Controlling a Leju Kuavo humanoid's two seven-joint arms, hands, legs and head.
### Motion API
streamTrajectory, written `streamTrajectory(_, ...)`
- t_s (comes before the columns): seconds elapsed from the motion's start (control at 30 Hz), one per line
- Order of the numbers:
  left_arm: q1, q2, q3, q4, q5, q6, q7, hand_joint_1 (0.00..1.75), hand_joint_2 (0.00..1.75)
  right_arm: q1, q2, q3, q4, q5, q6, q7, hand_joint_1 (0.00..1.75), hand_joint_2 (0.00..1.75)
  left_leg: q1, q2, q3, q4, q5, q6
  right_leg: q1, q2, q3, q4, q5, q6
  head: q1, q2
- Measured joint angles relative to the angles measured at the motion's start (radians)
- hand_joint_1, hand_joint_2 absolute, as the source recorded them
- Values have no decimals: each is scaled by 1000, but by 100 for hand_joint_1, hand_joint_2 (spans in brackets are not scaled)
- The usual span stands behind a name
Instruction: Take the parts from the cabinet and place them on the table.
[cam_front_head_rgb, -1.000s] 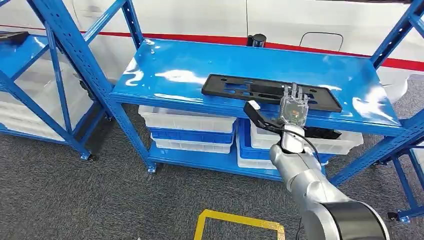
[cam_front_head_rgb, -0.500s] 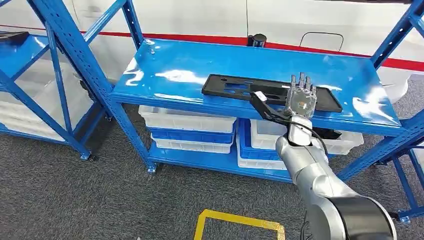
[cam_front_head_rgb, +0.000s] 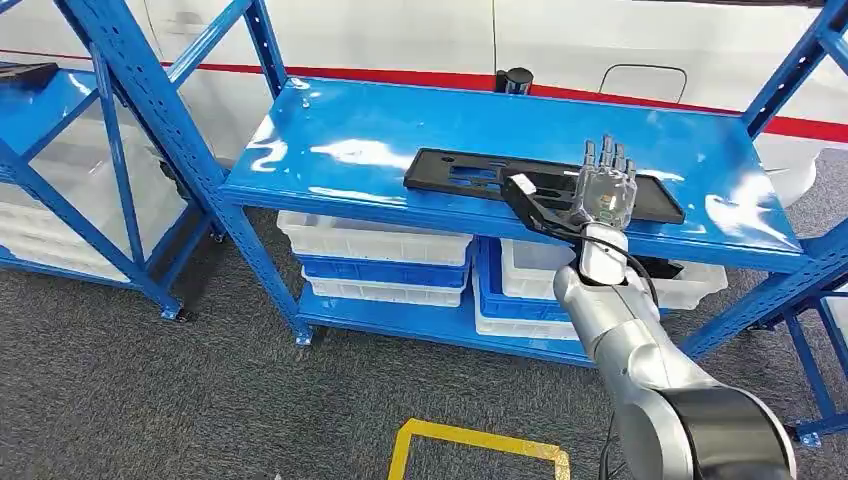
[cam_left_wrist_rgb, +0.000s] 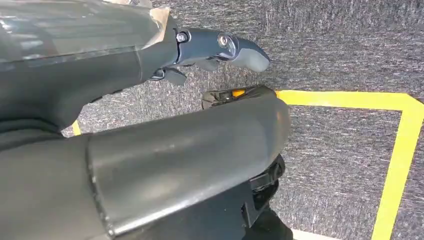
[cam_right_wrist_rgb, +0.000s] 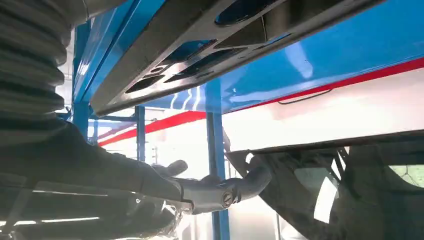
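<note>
A long flat black panel (cam_front_head_rgb: 470, 178) with cut-outs lies on the top of the blue cabinet shelf (cam_front_head_rgb: 380, 125). My right hand (cam_front_head_rgb: 603, 193) hovers over the panel's near edge toward its right end, fingers stretched out and apart, holding nothing. In the right wrist view the panel (cam_right_wrist_rgb: 200, 50) runs close past the hand, whose thumb (cam_right_wrist_rgb: 235, 187) sticks out free. My left hand (cam_left_wrist_rgb: 210, 47) hangs over the grey carpet with nothing in it.
White bins (cam_front_head_rgb: 375, 240) and blue bins (cam_front_head_rgb: 385, 272) are stacked under the shelf; one on the right holds dark parts (cam_front_head_rgb: 655, 267). Blue uprights (cam_front_head_rgb: 150, 110) flank the shelf, with another rack (cam_front_head_rgb: 40, 110) at left. A black cylinder (cam_front_head_rgb: 515, 80) stands behind. Yellow tape (cam_front_head_rgb: 480, 440) marks the floor.
My right hand has risen and reached a little forward and to the right, still over the black panel. The panel has not moved.
</note>
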Motion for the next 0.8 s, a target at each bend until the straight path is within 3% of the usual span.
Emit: streamTrajectory(0.8, -6, 0, 0, 0, 5, -24, -6, 0, 0, 27, 9, 0, 14, 0, 12, 1, 0, 175, -7, -1, -4, 5, -2, 3, -8, 0, -3, -1, 3, 5, 0, 0)
